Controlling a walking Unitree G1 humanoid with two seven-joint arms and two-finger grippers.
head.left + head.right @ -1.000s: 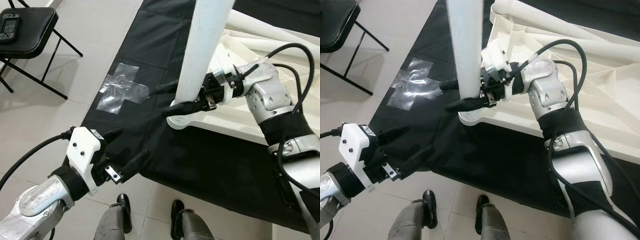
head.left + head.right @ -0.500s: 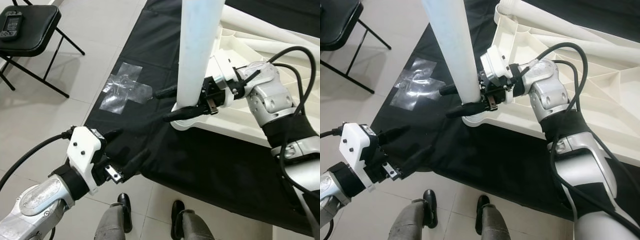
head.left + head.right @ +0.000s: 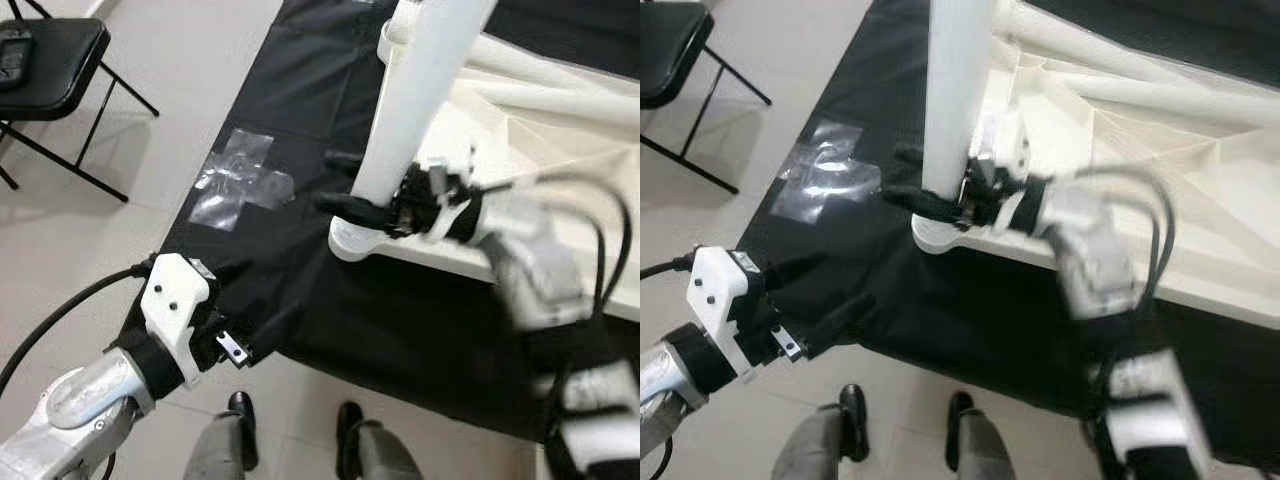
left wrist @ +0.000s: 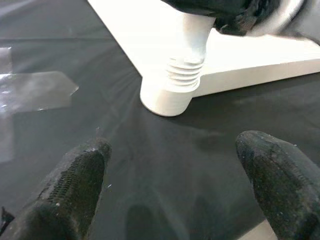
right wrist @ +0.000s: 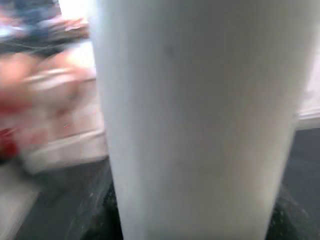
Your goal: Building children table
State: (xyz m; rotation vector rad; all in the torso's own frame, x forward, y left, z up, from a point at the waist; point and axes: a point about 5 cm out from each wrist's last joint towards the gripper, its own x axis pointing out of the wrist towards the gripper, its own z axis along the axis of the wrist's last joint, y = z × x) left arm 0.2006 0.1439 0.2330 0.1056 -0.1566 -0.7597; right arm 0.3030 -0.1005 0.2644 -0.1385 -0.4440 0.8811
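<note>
We see pale floor tiles and a black folding chair at the upper left. A black cloth with a cross of clear tape covers the middle. On it lies the upturned white tabletop. Our right gripper, at centre, clasps the white table leg standing in the tabletop's corner socket. Our left gripper, lower left, is spread wide over the cloth.

The scene is viewed steeply downward from the head; the white leg is shared with both wrist views, seen low over the black cloth and pressed close.
</note>
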